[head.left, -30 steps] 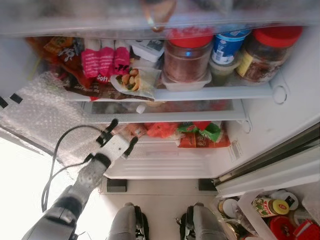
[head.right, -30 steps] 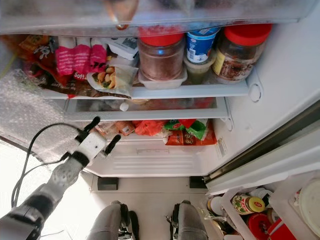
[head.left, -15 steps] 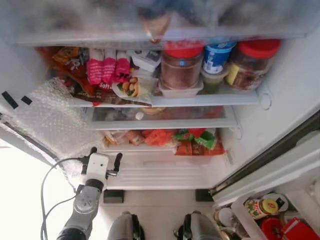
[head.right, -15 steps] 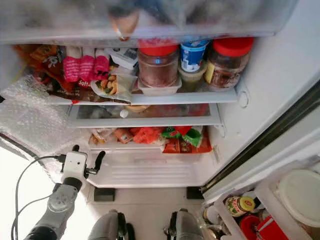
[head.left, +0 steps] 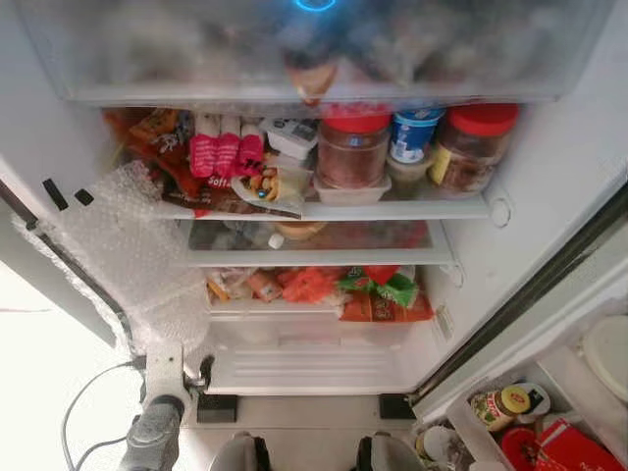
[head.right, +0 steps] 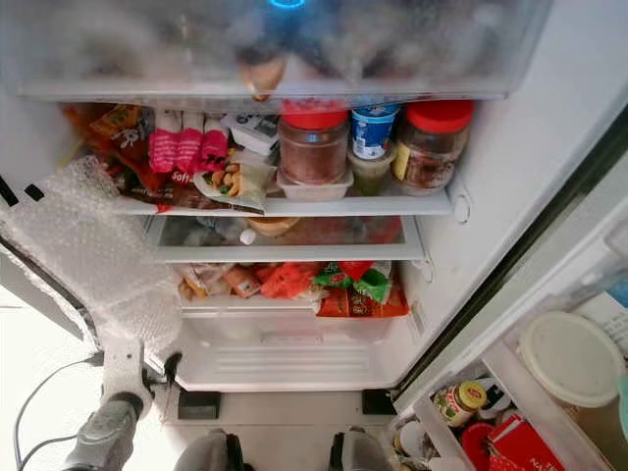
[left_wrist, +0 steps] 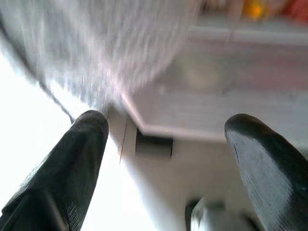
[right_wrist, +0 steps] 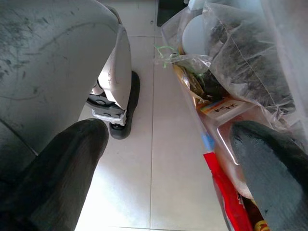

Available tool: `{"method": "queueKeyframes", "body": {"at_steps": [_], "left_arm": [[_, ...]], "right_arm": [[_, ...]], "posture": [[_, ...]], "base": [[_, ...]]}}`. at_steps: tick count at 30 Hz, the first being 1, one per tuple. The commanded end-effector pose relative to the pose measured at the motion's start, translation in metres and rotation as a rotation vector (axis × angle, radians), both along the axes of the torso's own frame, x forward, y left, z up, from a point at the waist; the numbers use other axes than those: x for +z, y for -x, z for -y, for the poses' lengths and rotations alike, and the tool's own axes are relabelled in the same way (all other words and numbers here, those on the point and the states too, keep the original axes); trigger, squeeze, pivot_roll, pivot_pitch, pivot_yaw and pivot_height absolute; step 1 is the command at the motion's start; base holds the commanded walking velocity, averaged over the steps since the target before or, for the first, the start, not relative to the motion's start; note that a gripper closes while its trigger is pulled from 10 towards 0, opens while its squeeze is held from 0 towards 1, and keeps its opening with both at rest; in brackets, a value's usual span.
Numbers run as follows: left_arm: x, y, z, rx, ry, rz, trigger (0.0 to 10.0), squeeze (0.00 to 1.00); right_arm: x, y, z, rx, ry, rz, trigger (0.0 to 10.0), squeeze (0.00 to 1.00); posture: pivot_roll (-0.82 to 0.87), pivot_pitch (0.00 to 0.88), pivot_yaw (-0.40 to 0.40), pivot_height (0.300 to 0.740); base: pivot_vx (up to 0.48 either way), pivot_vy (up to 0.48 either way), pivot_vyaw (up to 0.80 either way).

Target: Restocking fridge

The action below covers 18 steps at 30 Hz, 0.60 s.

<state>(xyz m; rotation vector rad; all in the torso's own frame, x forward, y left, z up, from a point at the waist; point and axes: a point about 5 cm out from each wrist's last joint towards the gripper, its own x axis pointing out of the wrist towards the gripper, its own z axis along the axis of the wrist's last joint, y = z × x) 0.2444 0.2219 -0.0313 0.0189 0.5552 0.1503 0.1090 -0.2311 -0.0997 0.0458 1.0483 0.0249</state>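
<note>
Left gripper [head.left: 186, 368] is low at seven o'clock, fingers [left_wrist: 77, 159] spread; right gripper [right_wrist: 168, 159] hangs, fingers parted.

Quick count on the fridge's top glass shelf [head.left: 392, 209]: two red-lidded jars [head.left: 351, 147] [head.left: 469, 145], one blue-lidded tub [head.left: 411, 134] between them, three pink packs [head.left: 226, 153] further left. Below that shelf there's one green bag [head.left: 388, 287], at least two orange packets [head.left: 385, 308]. Right of the fridge, one yellow-lidded jar [head.left: 503, 402], one white lid [head.right: 571, 357].

The frosted top drawer [head.left: 314, 49] blurs its contents beyond telling, and the left wrist view renders the fridge shelves [left_wrist: 240, 72] as smeared shapes
</note>
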Motion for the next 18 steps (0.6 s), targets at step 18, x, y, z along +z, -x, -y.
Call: {"method": "queueKeyframes", "body": {"at_steps": [18], "left_arm": [[-0.024,0.041,-0.032,0.109,-0.030,-0.191,10.0,0.00]], "right_arm": [[0.002,-0.009,-0.009,0.006,-0.036,0.053,10.0,0.00]], "posture": [[0.03,0.118,0.000,0.662]], "base": [[0.000,0.480,0.00]]}}
